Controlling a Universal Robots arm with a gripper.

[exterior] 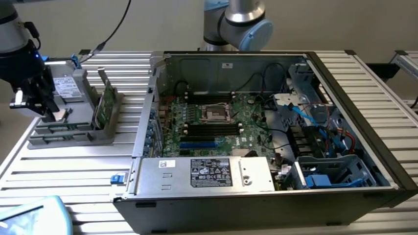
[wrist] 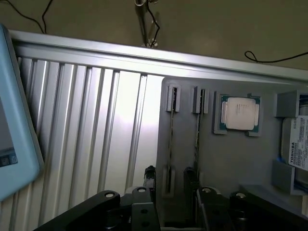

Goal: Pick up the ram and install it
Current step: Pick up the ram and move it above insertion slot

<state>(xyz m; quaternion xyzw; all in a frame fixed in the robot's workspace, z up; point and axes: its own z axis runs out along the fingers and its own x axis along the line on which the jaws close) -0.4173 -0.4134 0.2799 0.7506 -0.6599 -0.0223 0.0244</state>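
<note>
Gripper spread, hovering over grey holder, ram upright there, under gripper's gap

Diffuse overhead light, evenly bright in the exterior view; the interior of the computer case lies in soft shadow. In the wrist view a glare band whitens the slatted table, the processor gleams, and the gripper is underlit, nearly black.
</note>
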